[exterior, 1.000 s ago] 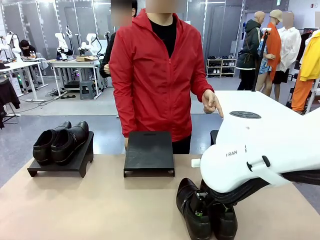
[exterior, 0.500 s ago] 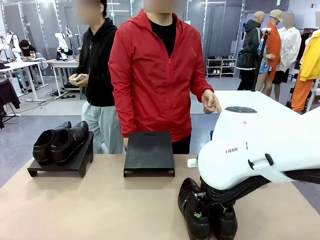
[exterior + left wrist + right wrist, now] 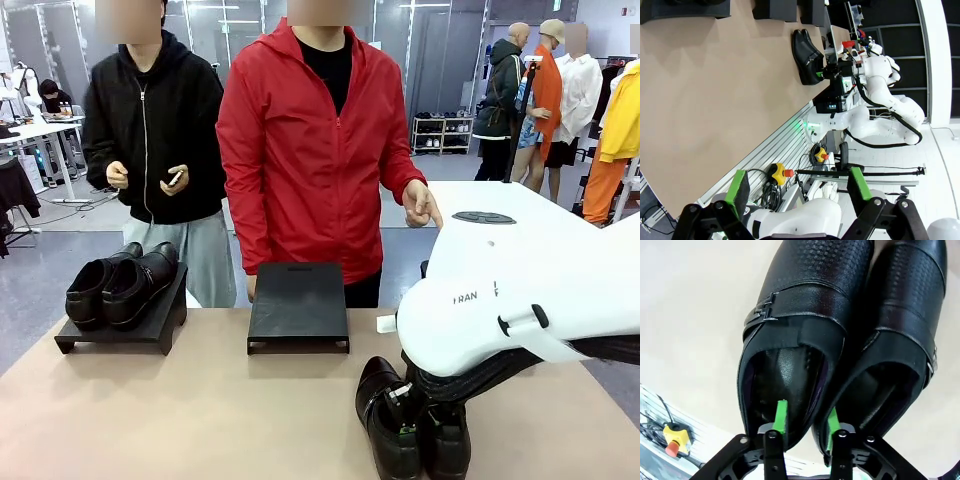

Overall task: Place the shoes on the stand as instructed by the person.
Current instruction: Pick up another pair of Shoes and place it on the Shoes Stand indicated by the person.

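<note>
One pair of glossy black shoes (image 3: 120, 285) sits on the left stand (image 3: 150, 330). The middle stand (image 3: 298, 305) is bare on top. A second pair of shoes (image 3: 385, 425) lies on the table at the front right, also in the right wrist view (image 3: 810, 305). My right gripper (image 3: 405, 415) (image 3: 806, 417) is shut on the inner side wall of the left shoe of that pair, one green pad (image 3: 781, 415) inside its opening. The person in the red jacket (image 3: 310, 150) holds a hand (image 3: 420, 205) out above my right arm. My left gripper (image 3: 799, 190) hangs open beyond the table's near edge.
A second person in a black hoodie (image 3: 155, 120) stands behind the left stand holding a phone. My white right arm (image 3: 520, 300) covers the table's right side. Bare tan tabletop (image 3: 200, 420) lies between the stands and the front edge.
My right gripper has closed on the shoe wall. The person in the black hoodie stepped out from behind the person in the red jacket and now faces the table. The shoes barely shifted.
</note>
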You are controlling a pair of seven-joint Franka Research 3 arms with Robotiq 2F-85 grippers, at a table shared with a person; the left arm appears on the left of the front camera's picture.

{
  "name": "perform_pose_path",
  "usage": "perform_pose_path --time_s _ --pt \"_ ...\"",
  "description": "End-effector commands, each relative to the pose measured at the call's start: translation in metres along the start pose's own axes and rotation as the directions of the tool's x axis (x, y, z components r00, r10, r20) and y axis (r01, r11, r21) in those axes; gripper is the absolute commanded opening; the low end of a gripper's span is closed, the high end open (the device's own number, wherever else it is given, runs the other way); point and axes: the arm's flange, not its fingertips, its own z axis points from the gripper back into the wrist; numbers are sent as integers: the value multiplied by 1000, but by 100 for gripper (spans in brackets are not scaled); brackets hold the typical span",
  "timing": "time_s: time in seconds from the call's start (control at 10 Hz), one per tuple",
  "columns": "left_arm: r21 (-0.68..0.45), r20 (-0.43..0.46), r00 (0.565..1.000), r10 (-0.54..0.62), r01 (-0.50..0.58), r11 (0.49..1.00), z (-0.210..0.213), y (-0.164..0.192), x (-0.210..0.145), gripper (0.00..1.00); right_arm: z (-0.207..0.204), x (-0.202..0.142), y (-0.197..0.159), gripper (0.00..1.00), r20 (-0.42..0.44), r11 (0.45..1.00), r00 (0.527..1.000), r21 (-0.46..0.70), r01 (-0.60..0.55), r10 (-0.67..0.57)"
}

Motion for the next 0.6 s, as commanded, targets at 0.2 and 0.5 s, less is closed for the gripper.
perform_pose_path --time_s 0.2,0.5 --pt "-7 -4 1000 -16 16 1000 -2 -2 -4 100 3 2 1 0 0 999 999 -23 38 -38" --pt "-7 -4 1000 -16 16 1000 -2 -2 -4 100 40 -5 2 0 50 996 997 -74 57 -53"
